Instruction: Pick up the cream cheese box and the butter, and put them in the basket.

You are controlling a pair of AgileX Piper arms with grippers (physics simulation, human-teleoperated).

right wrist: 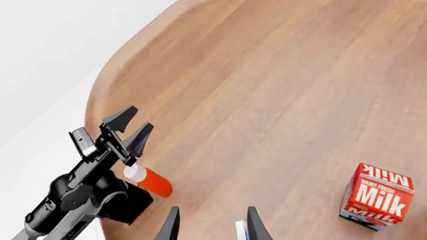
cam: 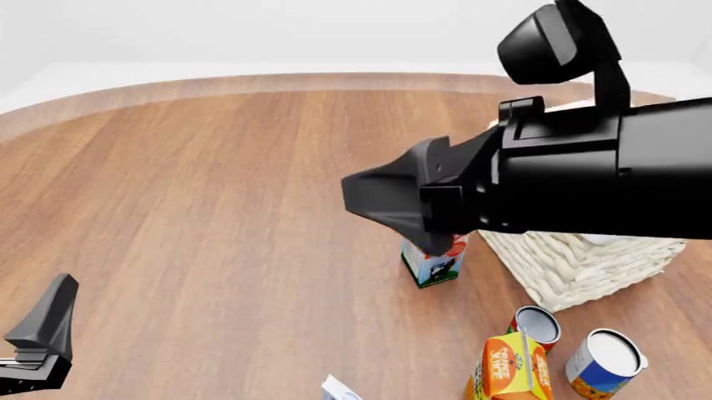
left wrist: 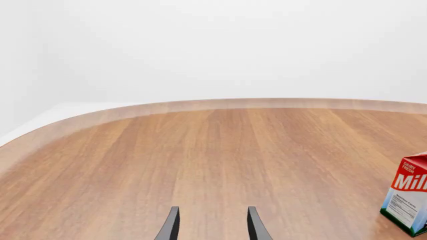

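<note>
The basket (cam: pixel 584 265) stands at the right of the front view, partly behind my right arm. A small white box with pale-blue marks, the cream cheese box (cam: pixel 337 389), peeks in at the bottom edge. A sliver of it (right wrist: pixel 241 231) shows on the table far below, between my right gripper's (right wrist: pixel 212 227) fingers, which are open and hold nothing. A red-orange bottle with a white cap, seemingly ketchup, stands beside my left arm. My left gripper (right wrist: pixel 130 127) (left wrist: pixel 213 227) is open and empty, low at the table's near left (cam: pixel 45 329).
A red milk carton (cam: pixel 434 265) (right wrist: pixel 375 196) (left wrist: pixel 408 197) stands just left of the basket. An orange juice carton (cam: pixel 509 367) and two tin cans (cam: pixel 538 323) (cam: pixel 604 362) sit in front of the basket. My right arm (cam: pixel 556 179) hangs high across the middle.
</note>
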